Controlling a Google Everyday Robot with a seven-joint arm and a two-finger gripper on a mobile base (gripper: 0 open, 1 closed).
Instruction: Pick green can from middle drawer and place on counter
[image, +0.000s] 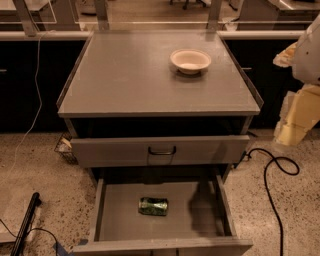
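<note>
The green can (153, 206) lies on its side on the floor of the open middle drawer (115, 215), near the drawer's centre. The counter (130, 75) is the flat grey cabinet top above it. My gripper (299, 116) hangs at the right edge of the view, beside the cabinet well above counter height, well apart from the can and holding nothing that I can see.
A white bowl (190, 60) sits on the counter at the back right. The top drawer (160, 150), with a dark bar handle, is pulled slightly out above the middle drawer. A black cable (270, 170) loops on the floor at right, and a dark bar (25, 222) lies at left.
</note>
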